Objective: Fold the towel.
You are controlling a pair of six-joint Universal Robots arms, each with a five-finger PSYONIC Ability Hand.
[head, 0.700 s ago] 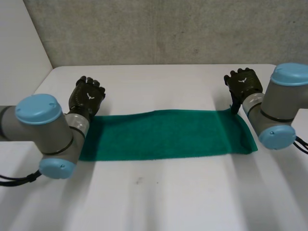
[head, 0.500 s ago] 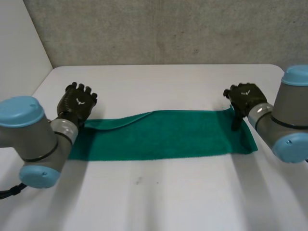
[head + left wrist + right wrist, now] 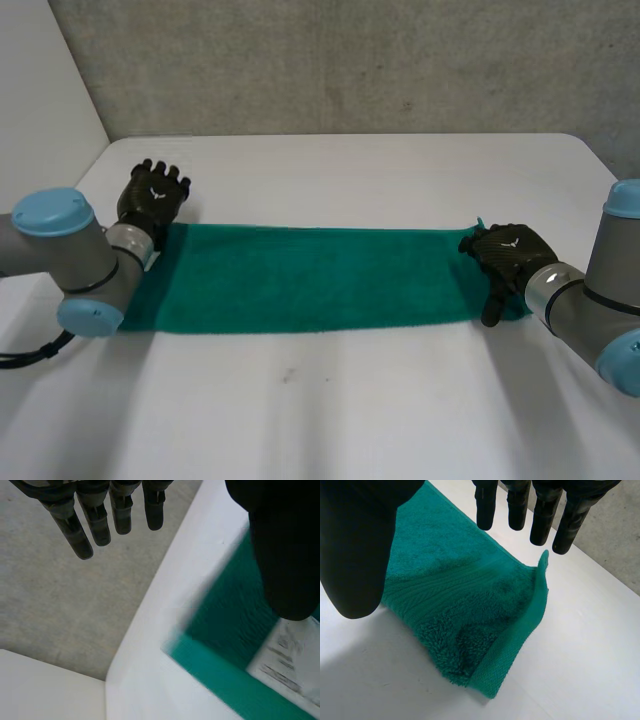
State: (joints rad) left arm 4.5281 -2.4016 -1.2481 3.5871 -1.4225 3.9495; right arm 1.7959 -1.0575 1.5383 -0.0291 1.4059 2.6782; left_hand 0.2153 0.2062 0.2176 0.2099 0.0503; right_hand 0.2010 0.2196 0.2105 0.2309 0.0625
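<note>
A green towel [image 3: 310, 280] lies as a long flat strip across the white table [image 3: 330, 420]. My left hand [image 3: 153, 197] hovers at the towel's far left corner, open, with nothing in it. In the left wrist view its straight fingers [image 3: 100, 520] stand above the table edge, and the towel [image 3: 225, 610] with a white label [image 3: 287, 655] lies below the thumb. My right hand [image 3: 508, 255] is over the towel's right end, open. In the right wrist view the towel end [image 3: 450, 595] lies under the palm, with its outer edge [image 3: 535, 600] curled upward.
A grey concrete wall [image 3: 350, 60] runs behind the table's far edge. The table's left edge [image 3: 90, 170] is close to my left hand. Bare table lies in front of the towel.
My left hand has shifted left and the raised fold along the towel's far left edge now lies flat. My right hand has moved toward the near side, onto the towel's right end.
</note>
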